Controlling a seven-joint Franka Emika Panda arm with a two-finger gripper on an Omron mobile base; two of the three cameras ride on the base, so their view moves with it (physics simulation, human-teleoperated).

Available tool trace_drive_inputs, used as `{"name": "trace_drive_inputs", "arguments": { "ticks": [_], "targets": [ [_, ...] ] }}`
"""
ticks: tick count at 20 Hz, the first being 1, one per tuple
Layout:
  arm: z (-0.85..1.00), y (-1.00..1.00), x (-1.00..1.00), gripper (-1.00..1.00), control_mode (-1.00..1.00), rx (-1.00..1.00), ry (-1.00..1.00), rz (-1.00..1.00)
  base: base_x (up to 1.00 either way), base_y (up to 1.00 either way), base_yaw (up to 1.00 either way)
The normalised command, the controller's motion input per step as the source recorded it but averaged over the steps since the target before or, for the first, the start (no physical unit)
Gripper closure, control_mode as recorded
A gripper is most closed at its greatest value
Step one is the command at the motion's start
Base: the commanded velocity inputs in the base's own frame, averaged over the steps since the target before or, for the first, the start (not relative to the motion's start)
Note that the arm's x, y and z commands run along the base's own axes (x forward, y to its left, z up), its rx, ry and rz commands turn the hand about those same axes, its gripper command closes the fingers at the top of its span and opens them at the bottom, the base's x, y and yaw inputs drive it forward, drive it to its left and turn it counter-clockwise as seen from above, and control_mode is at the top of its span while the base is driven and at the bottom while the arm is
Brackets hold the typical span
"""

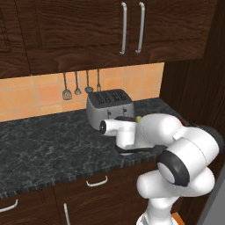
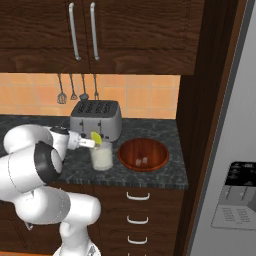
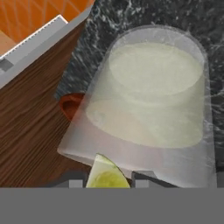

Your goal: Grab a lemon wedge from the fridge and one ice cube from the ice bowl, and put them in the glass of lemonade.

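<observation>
While pinching the lemon wedge (image 2: 96,137), tool (image 2: 93,143) poised just above glass of lemonade (image 2: 101,157), ice bowl (image 2: 143,154) at its 3 o'clock, toaster (image 2: 96,120) behind on dark surface (image 2: 165,132).

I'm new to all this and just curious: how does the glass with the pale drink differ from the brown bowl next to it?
The glass of lemonade is clear and upright with tall sides; the ice bowl is reddish-brown, opaque, shallow and wider. The glass holds pale liquid; the bowl holds a few small ice cubes. Both are round and stand on the dark counter.
</observation>
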Motion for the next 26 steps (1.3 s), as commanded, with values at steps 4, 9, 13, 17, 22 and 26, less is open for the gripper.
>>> {"name": "trace_drive_inputs", "arguments": {
  "ticks": [4,9,13,17,22,26],
  "targets": [
    [0.00,-0.15,0.00,-1.00,-1.00,0.00,-0.03,0.00,0.00,0.00,0.00],
    [0.00,-0.08,0.00,-1.00,-1.00,0.00,-0.08,0.00,0.00,0.00,0.00],
    [0.00,0.00,-0.07,-1.00,-1.00,-0.01,-0.15,0.00,0.00,0.00,0.00],
    [0.00,0.00,-0.21,-1.00,-1.00,-0.03,-0.32,0.00,0.00,0.00,0.00],
    [0.08,-0.01,-0.07,-1.00,-1.00,-0.01,-0.30,0.00,0.00,0.00,0.00],
    [0.71,0.00,-0.27,-1.00,-1.00,0.06,-0.26,0.00,0.00,0.00,0.00]
  ]
}}
